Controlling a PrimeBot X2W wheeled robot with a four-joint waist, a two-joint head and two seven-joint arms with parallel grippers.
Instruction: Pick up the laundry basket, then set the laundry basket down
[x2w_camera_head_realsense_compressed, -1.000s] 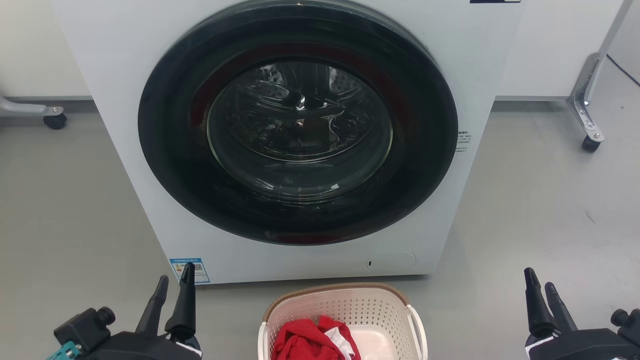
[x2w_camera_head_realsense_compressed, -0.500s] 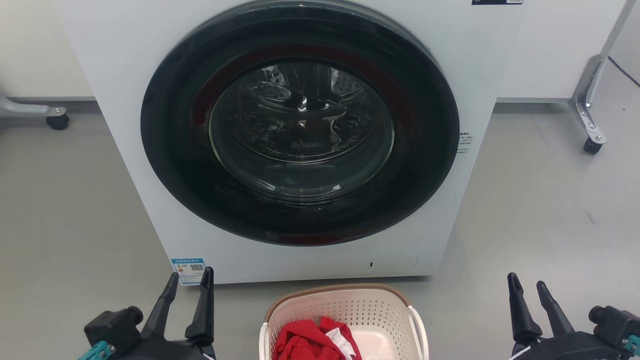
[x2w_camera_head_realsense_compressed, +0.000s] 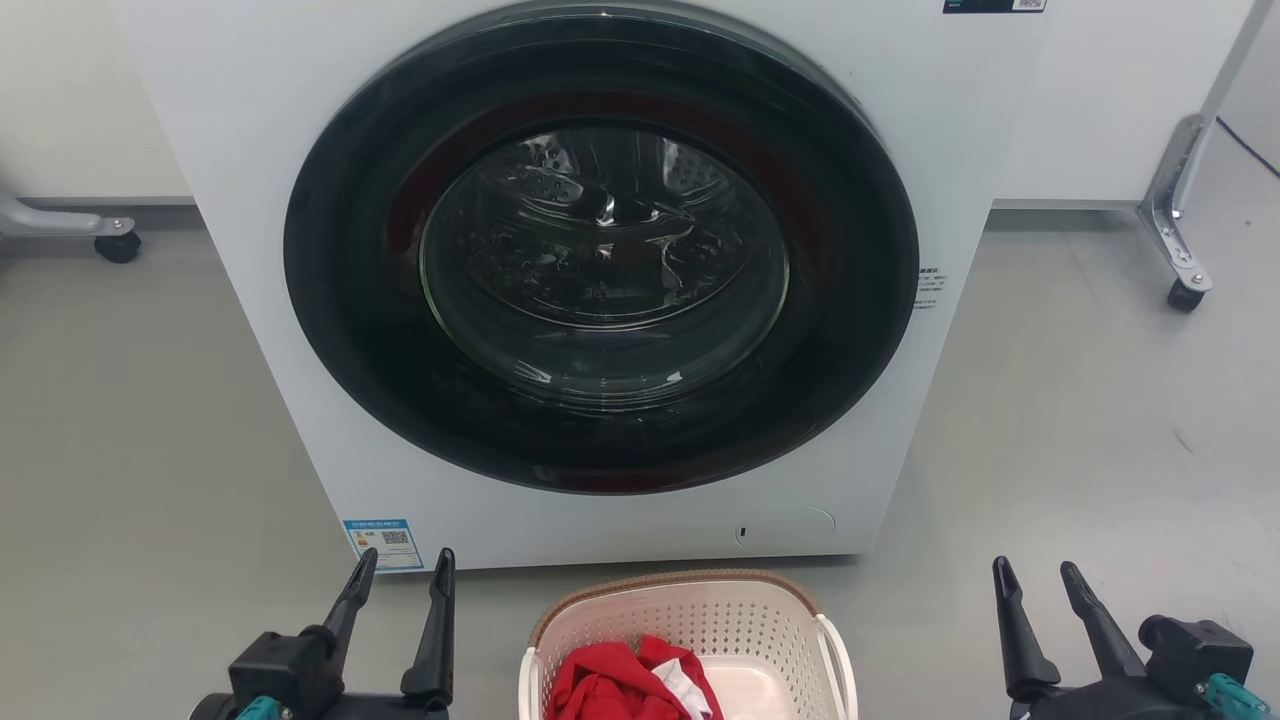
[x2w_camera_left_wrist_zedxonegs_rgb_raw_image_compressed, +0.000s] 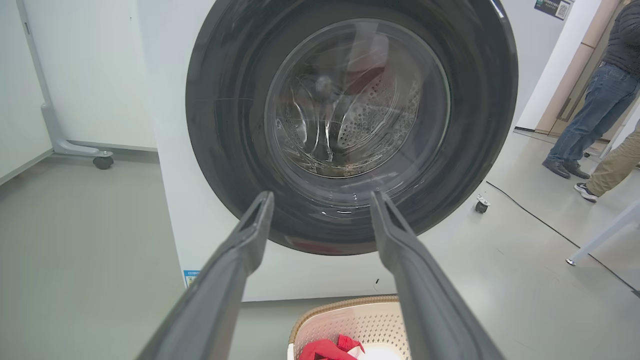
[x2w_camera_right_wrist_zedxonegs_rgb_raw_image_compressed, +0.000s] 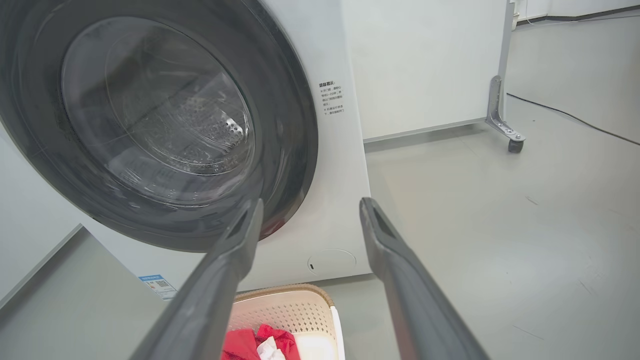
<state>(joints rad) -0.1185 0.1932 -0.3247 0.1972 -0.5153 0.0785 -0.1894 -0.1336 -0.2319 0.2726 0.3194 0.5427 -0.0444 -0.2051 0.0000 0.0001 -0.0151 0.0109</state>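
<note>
The laundry basket is cream-white and perforated, with a brown rim and white side handles. It stands on the floor at the bottom centre of the head view, just in front of the washing machine, with red and white cloth inside. My left gripper is open to the basket's left, apart from it. My right gripper is open to the basket's right, also apart. The basket lies low between the left gripper's fingers in the left wrist view. In the right wrist view the basket sits below the right gripper.
A white washing machine with a shut round dark glass door stands right behind the basket. Wheeled frame legs stand at the far right and far left. Two persons' legs stand beyond the machine, near a floor cable.
Both grippers have moved inward toward the basket, the left one rightward and the right one leftward, and a little lower in the view. Both stayed open. The basket has not moved.
</note>
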